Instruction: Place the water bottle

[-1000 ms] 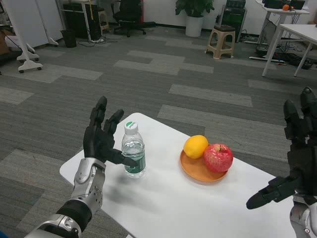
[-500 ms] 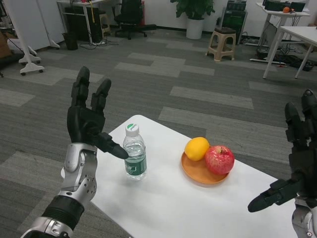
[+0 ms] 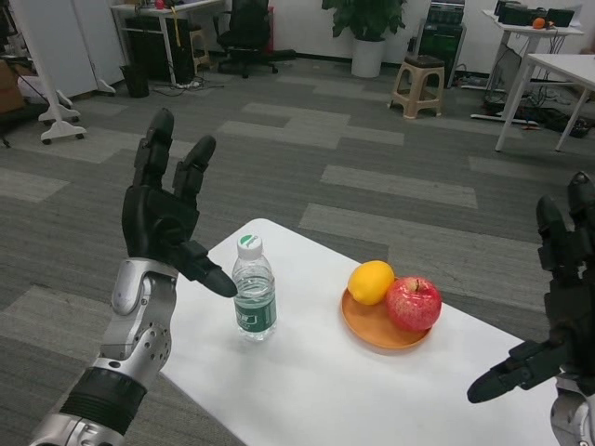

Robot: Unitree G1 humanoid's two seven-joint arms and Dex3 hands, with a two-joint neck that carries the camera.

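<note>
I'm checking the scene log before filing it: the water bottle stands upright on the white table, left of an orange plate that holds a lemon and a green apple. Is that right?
Not quite. In the head view the apple is red, not green. The rest holds: the water bottle stands upright on the white table, left of the orange plate that holds the lemon and the apple.

One water bottle [image 3: 253, 299] stands on the one white table [image 3: 316, 390]. One orange plate [image 3: 383, 327] is there too, carrying two fruits: one lemon [image 3: 371, 282] and one red apple [image 3: 414, 304]. Two black hands are up, the left hand [image 3: 165, 214] and the right hand [image 3: 558, 297]. In the back of the room: two stools [image 3: 416, 82], one potted plant [image 3: 368, 32].
</note>
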